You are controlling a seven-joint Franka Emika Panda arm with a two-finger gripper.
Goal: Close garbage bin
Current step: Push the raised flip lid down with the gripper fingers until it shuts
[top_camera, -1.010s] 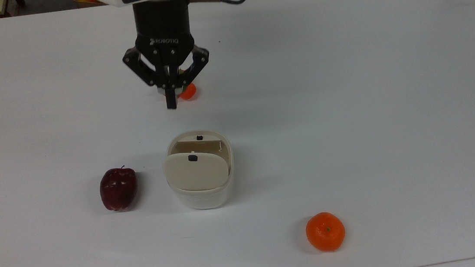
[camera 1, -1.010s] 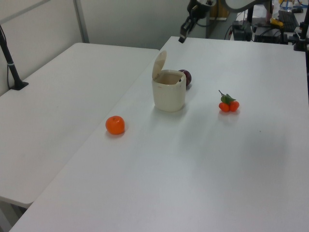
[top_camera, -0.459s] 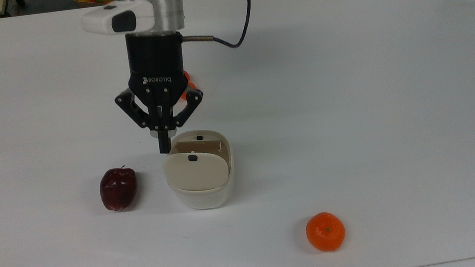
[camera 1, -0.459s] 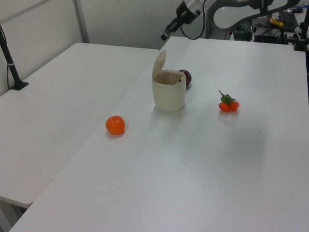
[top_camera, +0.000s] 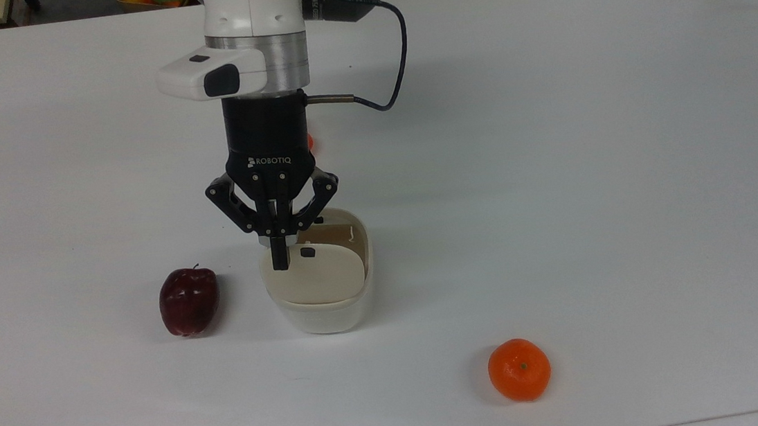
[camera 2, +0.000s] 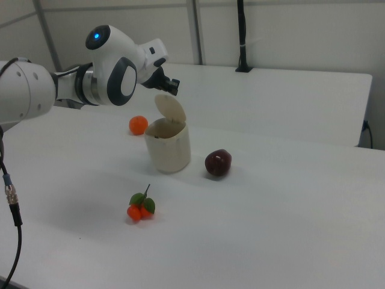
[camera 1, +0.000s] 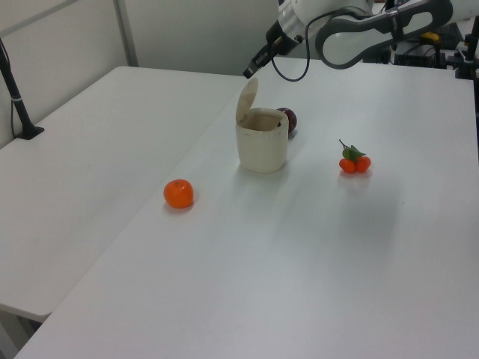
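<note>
Approaching the lid (top_camera: pixel 315 275) from above; fingers pressed together, nothing held. Gripper (top_camera: pixel 279 261) poised over the bin (top_camera: pixel 323 316), tip overlapping the lid's upper edge in the top view, next to the small black button (top_camera: pixel 308 252) on the lid. In the left view gripper (camera 1: pixel 248 72) hangs just above and beside the raised lid (camera 1: pixel 246 101); in the right view gripper (camera 2: pixel 172 88) sits close over the lid's top edge (camera 2: pixel 170 108). Contact or a small gap: cannot tell.

Bin near the middle of the table (top_camera: pixel 554 154), upright, lid standing open and hinged at the side nearer the top view's bottom, mouth exposed. Apple (top_camera: pixel 188 301) just beside the bin on the top view's left, not touching. Orange (top_camera: pixel 519 369) well apart toward the top view's lower right. Small orange fruits with leaves (camera 1: pixel 355 160) apart from the bin on the left view's right.

Step in hand, as judged: positioning closed fingers behind the open lid, ready to push. Closing not yet done.

Next move probably calls for: getting the fingertip onto the lid's outer face near its free edge, then sweeping toward the mouth and down so the lid swings about its hinge until seated. Keeping push light; bin looks light and could slide or tip. Avoiding a press on the rim's black latch (top_camera: pixel 318 220).
</note>
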